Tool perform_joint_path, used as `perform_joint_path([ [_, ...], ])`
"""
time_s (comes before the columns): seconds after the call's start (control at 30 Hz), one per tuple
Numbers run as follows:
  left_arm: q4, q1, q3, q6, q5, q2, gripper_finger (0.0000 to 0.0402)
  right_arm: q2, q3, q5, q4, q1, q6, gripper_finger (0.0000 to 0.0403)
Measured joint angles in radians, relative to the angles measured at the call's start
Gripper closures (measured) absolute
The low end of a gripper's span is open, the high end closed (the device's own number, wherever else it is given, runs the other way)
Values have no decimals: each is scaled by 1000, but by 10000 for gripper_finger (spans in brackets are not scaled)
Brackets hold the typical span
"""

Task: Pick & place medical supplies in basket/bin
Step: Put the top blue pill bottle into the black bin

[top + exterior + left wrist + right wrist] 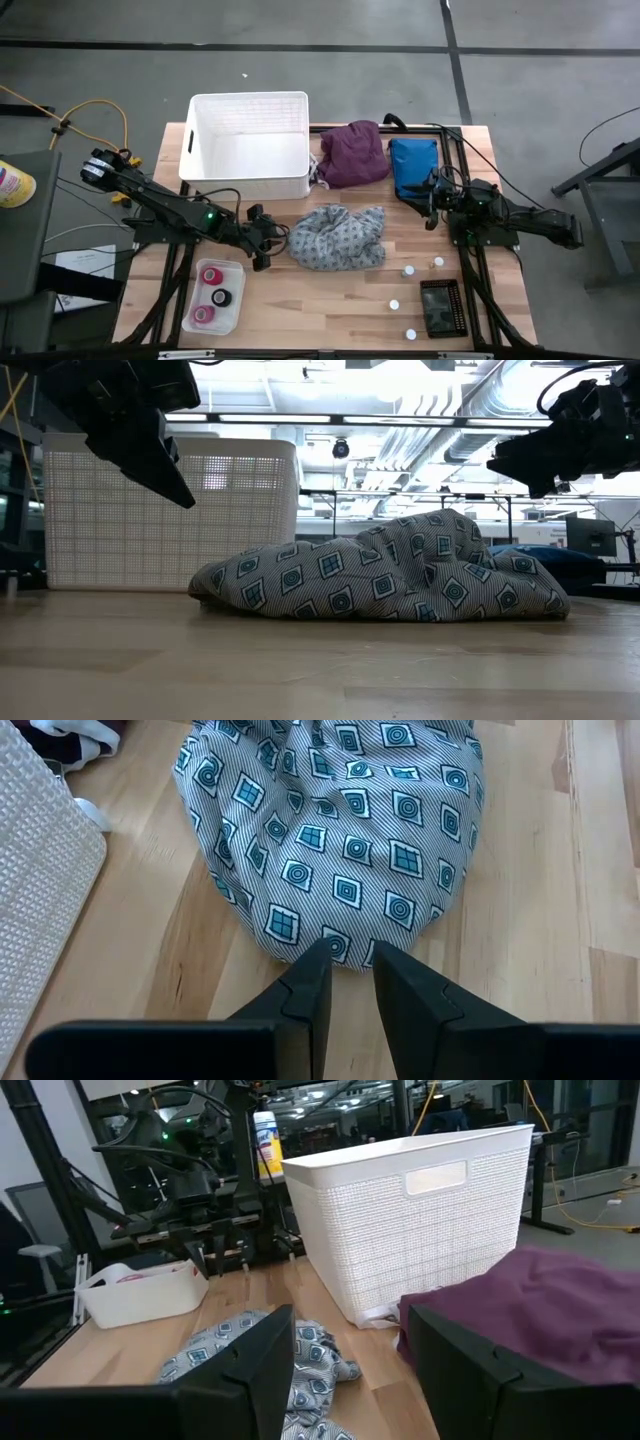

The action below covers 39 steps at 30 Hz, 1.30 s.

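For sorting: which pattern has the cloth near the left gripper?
Grey cloth: stripes with teal squares; left wrist view.

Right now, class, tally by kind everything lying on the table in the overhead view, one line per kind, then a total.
Cloth bundles: 3, grey patterned, purple, blue
Tape rolls in the small tray: 3, red-pink, black, pink
White-capped vials: 4
Containers: 3, white basket, small tray, dark rack
Total: 13
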Motion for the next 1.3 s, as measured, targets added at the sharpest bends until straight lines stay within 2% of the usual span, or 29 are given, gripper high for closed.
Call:
perform_joint_path([
  [0.33, 0, 0, 0, 0, 0, 0, 327, 0, 3, -1, 123, 0, 0, 221],
  [0.6, 0, 0, 0, 0, 0, 0, 327, 28, 108, -1, 49, 0, -34, 221],
  [1.3, 0, 0, 0, 0, 0, 0, 327, 363, 441, -49, 6, 0, -127, 221],
])
